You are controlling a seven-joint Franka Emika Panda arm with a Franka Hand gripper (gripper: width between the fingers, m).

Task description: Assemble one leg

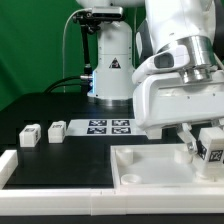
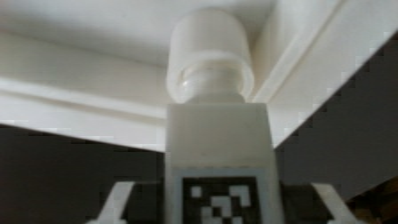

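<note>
Gripper (image 1: pixel 209 148) jaws pinch the leg (image 1: pixel 213 152), its tip close by the white tray's (image 1: pixel 128 172) raised wall at right. Spare legs (image 1: pixel 28 135) sit well left, with the marker board (image 1: pixel 108 126) between.

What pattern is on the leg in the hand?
A black-and-white square tag on the leg, clearest in the wrist view.

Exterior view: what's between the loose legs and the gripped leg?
The marker board lies flat between the loose legs and the gripped leg; only the exterior view shows it.
</note>
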